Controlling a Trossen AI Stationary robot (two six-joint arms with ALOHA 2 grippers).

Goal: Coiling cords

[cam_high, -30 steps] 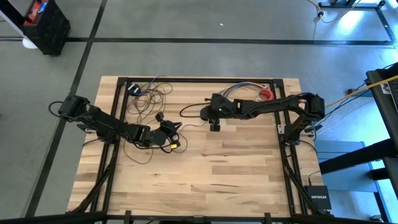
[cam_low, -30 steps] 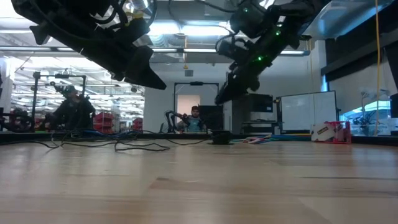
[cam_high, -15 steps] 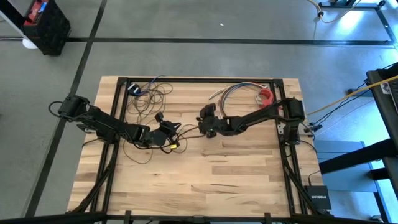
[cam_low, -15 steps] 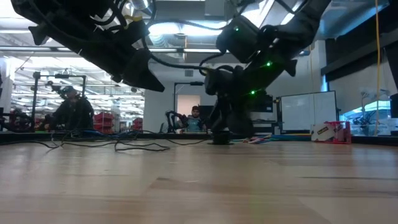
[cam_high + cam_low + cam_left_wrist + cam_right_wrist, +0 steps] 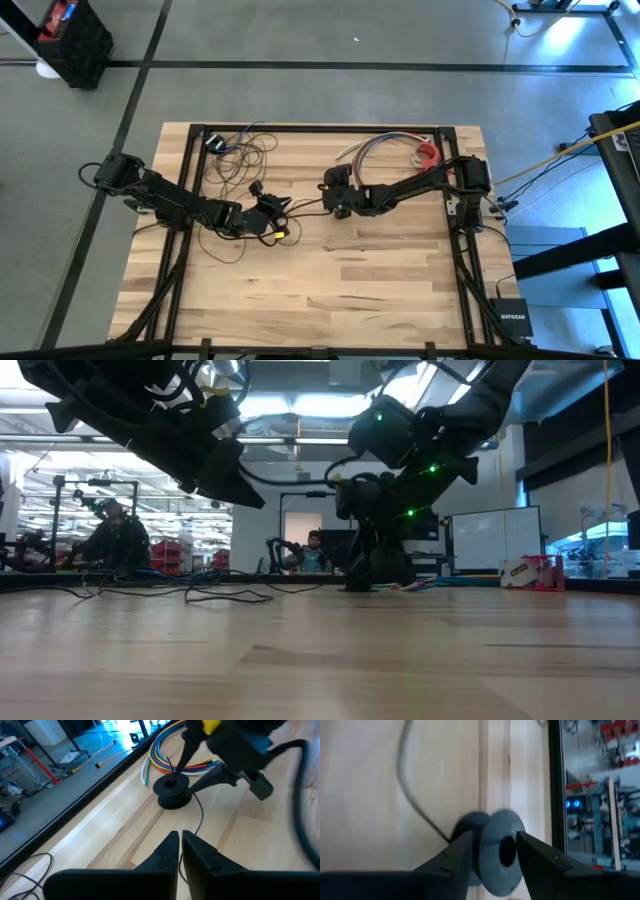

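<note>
Wooden tabletop [image 5: 330,290] carries the whole scene: we see the cord [image 5: 232,165] lying in loose dark loops toward the far left part of the table, its free run trailing across to a small black round puck [image 5: 172,791] near the middle. Our right gripper [image 5: 492,851] sits low over that puck, its fingers straddling the puck's sides, seemingly touching the rim; we cannot tell whether they truly hold it. Our left gripper [image 5: 180,845] hovers above the table just beside the loops, its fingers pressed together with the cord running near its tips; whether it pinches the wire we cannot tell.

We judge the main risk to be the puck slipping: it is round and smooth, so an off-centre squeeze could roll it out sideways. Lifting could also drag the thin wire taut and tangle the loops further. A bundle of multicoloured wires [image 5: 385,145] lies near the puck, and a careless sweep might snag it.
</note>
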